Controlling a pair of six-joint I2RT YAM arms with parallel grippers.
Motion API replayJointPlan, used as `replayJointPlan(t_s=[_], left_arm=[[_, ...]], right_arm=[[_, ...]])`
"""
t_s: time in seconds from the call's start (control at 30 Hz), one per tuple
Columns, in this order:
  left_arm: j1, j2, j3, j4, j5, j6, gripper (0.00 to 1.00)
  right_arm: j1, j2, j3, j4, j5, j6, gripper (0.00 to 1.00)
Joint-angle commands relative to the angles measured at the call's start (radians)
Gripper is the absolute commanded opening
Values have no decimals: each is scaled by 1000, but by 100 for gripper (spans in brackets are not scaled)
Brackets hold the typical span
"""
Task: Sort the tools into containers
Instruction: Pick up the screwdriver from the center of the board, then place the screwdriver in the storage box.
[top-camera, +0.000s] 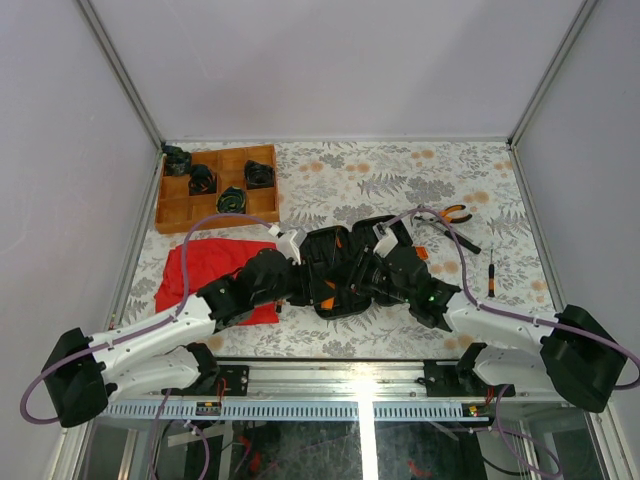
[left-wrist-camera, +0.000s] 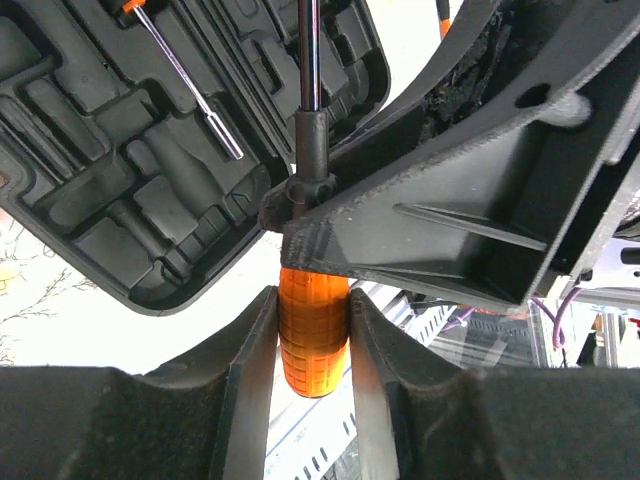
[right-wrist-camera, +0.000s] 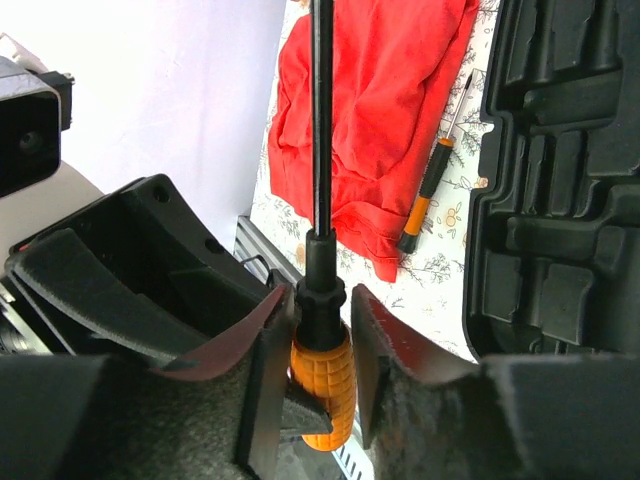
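Clamping the orange-handled screwdriver (left-wrist-camera: 313, 335) by its handle, the left fingers (left-wrist-camera: 250, 380) hold it over the open tool case (left-wrist-camera: 120, 150); the right fingers (right-wrist-camera: 375, 370) are closing around its black collar. Farther off, pliers (top-camera: 452, 213) lie on the surface (top-camera: 400, 170), right of the case.

My left arm (top-camera: 160, 335) stretches from its near-left base toward the middle, and my right arm (top-camera: 500, 320) comes in from the near-right base, so that both wrists meet at the centre. My left end effector (left-wrist-camera: 313, 300) is clamped on the grip of an orange-handled metal-shafted screwdriver (left-wrist-camera: 313, 345). My right end effector (right-wrist-camera: 320, 295) closely flanks the same tool at its black collar; I cannot tell whether it presses.
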Motion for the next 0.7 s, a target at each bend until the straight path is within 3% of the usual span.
replayJointPlan(t_s=[0.0, 0.13, 0.33, 0.67], left_arm=[[-13, -19, -7, 80, -9, 22, 0], [-13, -15, -6, 79, -13, 18, 0], [-13, -55, -28, 65, -45, -17, 32], [-9, -129, -39, -44, -180, -34, 61]], right_arm=[[10, 14, 22, 67, -29, 8, 32], [10, 15, 27, 33, -18, -8, 18], [9, -45, 67, -147, 74, -100, 8], [10, -207, 98, -440, 359, -256, 0]])
